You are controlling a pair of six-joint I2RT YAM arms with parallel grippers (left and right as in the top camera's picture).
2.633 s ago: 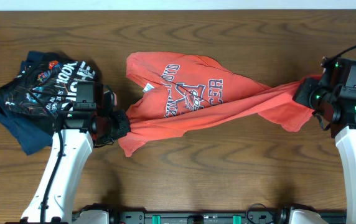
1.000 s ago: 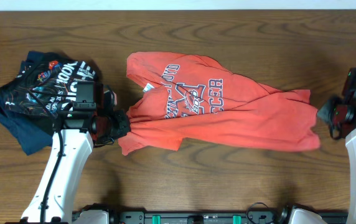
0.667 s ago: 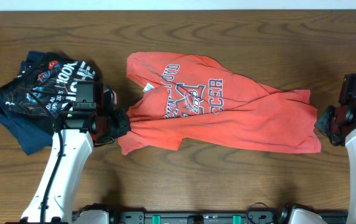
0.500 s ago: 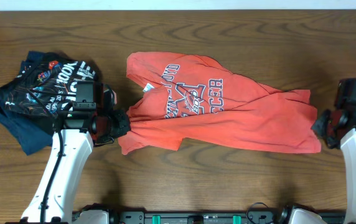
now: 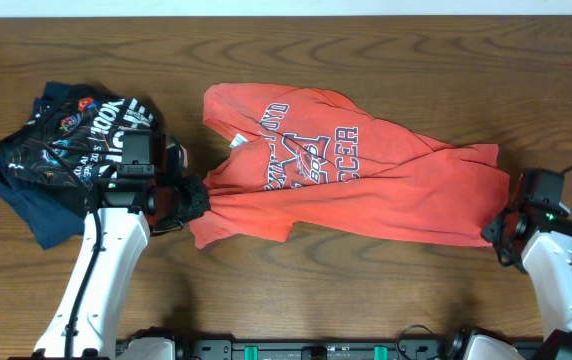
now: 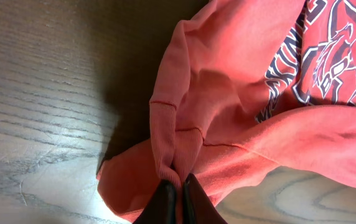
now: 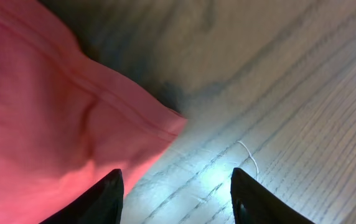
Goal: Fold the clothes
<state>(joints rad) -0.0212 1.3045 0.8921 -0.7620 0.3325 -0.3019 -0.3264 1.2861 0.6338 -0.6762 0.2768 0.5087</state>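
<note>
A red-orange cotton short-sleeved T-shirt [image 5: 366,190] lies spread sideways on the brown wood-grain table [image 5: 366,60], to the right of a heap of black and navy garments with white lettering [image 5: 66,150]. The shirt's collar end points toward that heap and its hem lies on the side far from it. The chest faces up, showing white-and-dark arched lettering and a graphic. The cloth is not flat: a long fold runs across the body, the lower part is doubled over, and the end nearest the heap is bunched and wrinkled.

The left gripper [image 5: 202,200] sits just right of the heap, at the shirt's gathered end. In the left wrist view its black fingers [image 6: 164,200] are pressed together, pinching a puckered ridge of the red-orange fabric.

The right gripper [image 5: 496,230] is at the shirt's hem corner farthest from the heap. In the right wrist view its fingers [image 7: 97,202] stand spread apart with bare table between them. The stitched hem corner lies just ahead of the gap, ungripped.
</note>
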